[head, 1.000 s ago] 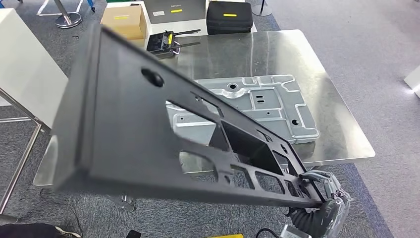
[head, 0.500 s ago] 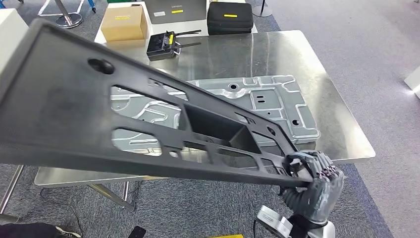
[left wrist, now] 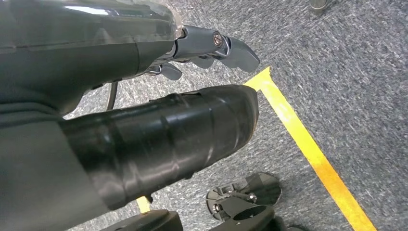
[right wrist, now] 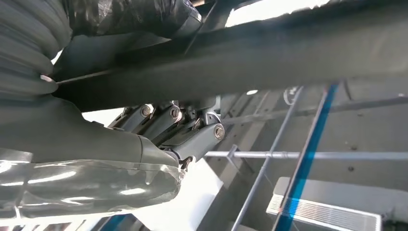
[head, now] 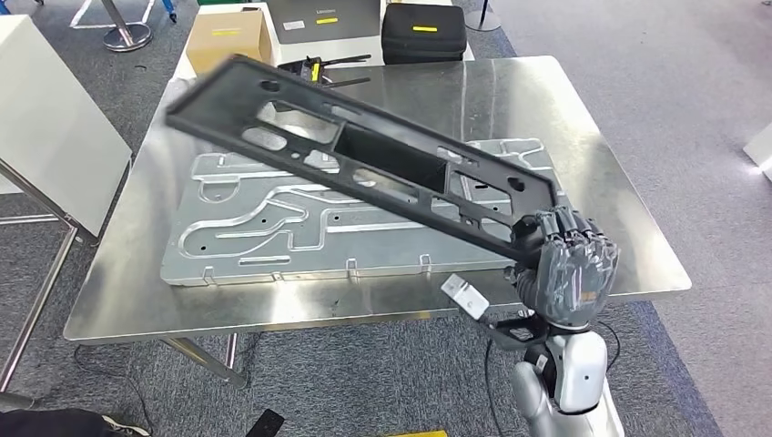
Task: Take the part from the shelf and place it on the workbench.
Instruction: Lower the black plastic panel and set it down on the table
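The part (head: 364, 159) is a long black frame with several cut-outs. My right hand (head: 564, 264) grips its near end at the bench's front right edge. The part slants up and to the left, hanging in the air above the steel workbench (head: 601, 164) and the silver stamped plate (head: 300, 228) lying on it. The right wrist view shows the dark part (right wrist: 288, 53) crossing above my right hand (right wrist: 159, 130), whose fingers are wrapped around it. My left hand (left wrist: 159, 96) hangs over the grey carpet and holds nothing.
At the bench's far edge are a cardboard box (head: 228, 36), a black case (head: 421, 32) and a black device with antennas (head: 309, 68). A white table (head: 45, 127) stands to the left. A yellow floor line (left wrist: 312, 149) runs under my left hand.
The black part has swung away from the camera and out over the bench, uncovering the silver plate. My right hand has risen and moved forward to the bench's front edge.
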Controlling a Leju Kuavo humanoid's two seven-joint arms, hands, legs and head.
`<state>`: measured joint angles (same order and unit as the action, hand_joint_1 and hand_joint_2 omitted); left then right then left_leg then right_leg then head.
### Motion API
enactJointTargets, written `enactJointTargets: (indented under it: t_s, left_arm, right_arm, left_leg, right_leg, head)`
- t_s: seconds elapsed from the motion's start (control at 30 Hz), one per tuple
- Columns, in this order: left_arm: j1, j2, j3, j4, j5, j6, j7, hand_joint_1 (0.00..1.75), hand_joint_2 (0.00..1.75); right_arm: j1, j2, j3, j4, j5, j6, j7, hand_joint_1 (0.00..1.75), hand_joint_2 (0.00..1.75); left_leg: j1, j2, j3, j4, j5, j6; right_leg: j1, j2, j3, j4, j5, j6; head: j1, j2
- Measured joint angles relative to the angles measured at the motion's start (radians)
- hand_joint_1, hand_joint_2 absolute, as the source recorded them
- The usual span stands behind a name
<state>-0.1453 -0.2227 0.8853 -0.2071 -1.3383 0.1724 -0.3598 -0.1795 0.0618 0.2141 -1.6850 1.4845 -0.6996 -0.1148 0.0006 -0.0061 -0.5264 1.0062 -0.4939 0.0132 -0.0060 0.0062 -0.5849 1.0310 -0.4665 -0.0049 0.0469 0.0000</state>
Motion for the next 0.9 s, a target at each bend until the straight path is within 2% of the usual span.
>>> enactJointTargets:
  t_s: [0.17,0.37,0.47,0.67,0.77,0.9]
  left_arm:
    - [-0.005,-0.005,-0.019,0.0,-0.006,-0.002,0.009,0.0,0.0]
    - [-0.005,-0.007,-0.033,0.0,-0.006,-0.003,0.013,0.0,0.0]
    - [-0.005,-0.008,-0.04,0.0,-0.006,-0.004,0.016,0.0,0.0]
    - [-0.006,-0.011,-0.047,0.0,-0.003,-0.004,0.022,0.0,0.0]
    - [-0.008,-0.013,-0.055,0.0,0.0,-0.004,0.025,0.0,0.0]
    - [-0.009,-0.015,-0.066,0.0,0.001,-0.004,0.034,0.0,0.0]
  right_arm:
    - [-0.106,-0.074,0.033,0.156,0.078,0.0,0.154,1.68,1.75]
    - [-0.167,-0.123,0.057,0.271,0.083,0.0,0.201,1.66,1.75]
    - [-0.198,-0.158,0.09,0.327,0.085,0.0,0.272,1.66,1.75]
    - [-0.267,-0.213,0.235,0.493,0.088,0.0,0.458,1.69,1.75]
    - [-0.29,-0.212,0.345,0.592,0.089,0.001,0.545,1.68,1.75]
    - [-0.305,-0.185,0.472,0.703,0.089,0.005,0.603,1.66,1.75]
  left_leg:
    - [0.0,0.0,0.0,0.001,0.0,0.0]
    - [0.0,0.0,-0.001,0.002,0.0,0.0]
    - [0.0,0.0,-0.001,0.001,0.0,0.0]
    - [0.0,0.0,-0.001,0.001,0.0,0.0]
    - [0.0,0.0,-0.001,0.002,0.0,0.0]
    - [0.0,0.0,-0.001,0.001,0.0,0.0]
  right_leg:
    - [0.0,0.0,0.0,0.0,0.0,0.001]
    - [0.0,0.0,0.0,0.0,0.0,0.001]
    - [0.0,0.0,-0.001,0.0,0.0,0.001]
    - [0.0,0.0,0.0,0.0,0.001,0.001]
    - [0.0,0.0,0.0,0.0,0.001,0.001]
    - [0.001,0.0,-0.001,0.0,0.0,0.001]
  head:
    - [0.0,0.0]
    - [0.0,0.0]
    - [0.0,0.0]
    - [0.0,0.0]
    - [0.0,0.0]
    - [0.0,0.0]
